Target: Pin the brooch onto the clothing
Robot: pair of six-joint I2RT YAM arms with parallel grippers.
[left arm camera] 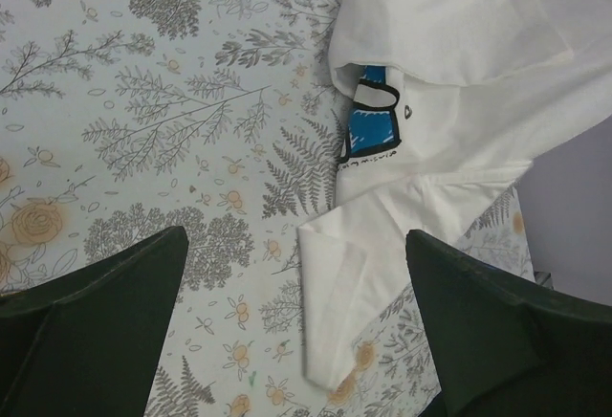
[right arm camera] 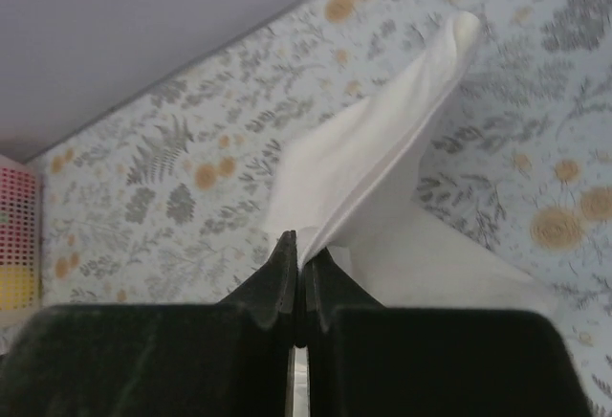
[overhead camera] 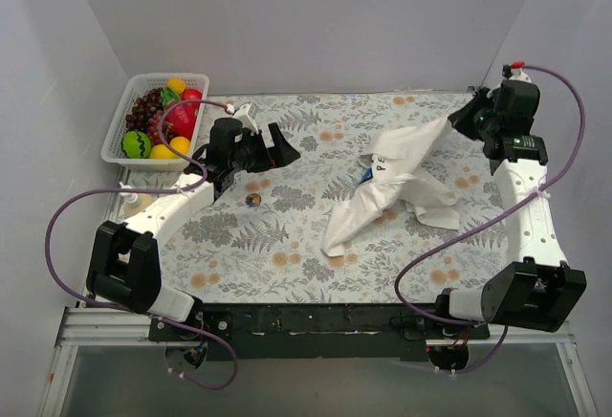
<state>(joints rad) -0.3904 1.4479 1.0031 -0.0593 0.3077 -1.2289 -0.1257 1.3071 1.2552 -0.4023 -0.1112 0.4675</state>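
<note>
The clothing, a white T-shirt [overhead camera: 402, 173], lies crumpled right of centre on the floral cloth, and part of its blue print [left arm camera: 371, 120] peeks from a fold. My right gripper [right arm camera: 301, 245] is shut on an edge of the shirt [right arm camera: 363, 168] and holds that corner up off the table at the far right [overhead camera: 457, 120]. The brooch [overhead camera: 253, 200], a tiny dark round button, lies on the cloth left of centre. My left gripper [overhead camera: 260, 161] hovers open just beyond the brooch. Its jaws [left arm camera: 296, 240] hold nothing and face a folded sleeve [left arm camera: 330, 302]. The brooch is out of both wrist views.
A white basket [overhead camera: 143, 87] of toy fruit stands at the back left corner. The floral tablecloth [overhead camera: 287, 245] covers the table. Grey walls close in the back and both sides. Purple cables loop beside each arm.
</note>
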